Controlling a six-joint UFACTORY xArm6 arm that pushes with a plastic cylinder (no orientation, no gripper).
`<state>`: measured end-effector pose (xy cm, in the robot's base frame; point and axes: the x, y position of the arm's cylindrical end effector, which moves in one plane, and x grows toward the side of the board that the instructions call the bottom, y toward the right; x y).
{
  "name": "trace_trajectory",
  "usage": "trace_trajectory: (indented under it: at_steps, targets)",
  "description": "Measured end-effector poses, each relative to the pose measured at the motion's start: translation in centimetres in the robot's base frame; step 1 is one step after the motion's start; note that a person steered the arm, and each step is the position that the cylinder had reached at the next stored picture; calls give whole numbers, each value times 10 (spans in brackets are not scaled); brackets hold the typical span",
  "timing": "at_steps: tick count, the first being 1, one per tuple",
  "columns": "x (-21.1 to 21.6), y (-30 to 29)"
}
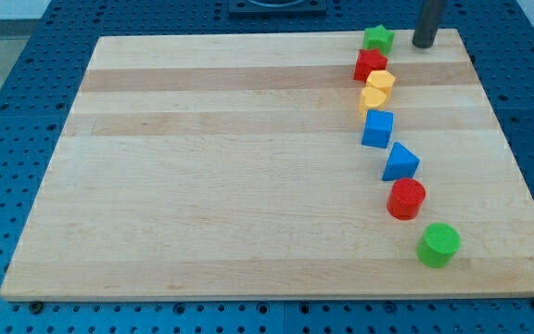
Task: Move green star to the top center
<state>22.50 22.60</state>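
Observation:
The green star [377, 38] lies at the board's top edge, right of centre. My tip [424, 44] stands just to the star's right, apart from it by a small gap, also at the top edge. Below the star a chain of blocks runs down: a red star [371, 65], two yellow blocks [381, 81] [373, 98], a blue cube [377, 128], a blue triangle [400, 162], a red cylinder [406, 199] and a green cylinder [438, 244].
The wooden board [211, 176] rests on a blue perforated table [17, 111]. The red star almost touches the green star from below. The board's top edge runs right behind the star and my tip.

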Motion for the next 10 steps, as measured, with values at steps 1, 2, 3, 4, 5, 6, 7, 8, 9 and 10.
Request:
trace_trajectory:
  at_steps: [1, 2, 3, 4, 5, 6, 7, 8, 9, 10]
  targets:
    - [1, -43]
    - [2, -53]
    - [2, -58]
    - [2, -87]
    - [2, -120]
    - [2, -153]
    - [2, -188]
    - [5, -212]
    - [6, -210]
    - [14, -184]
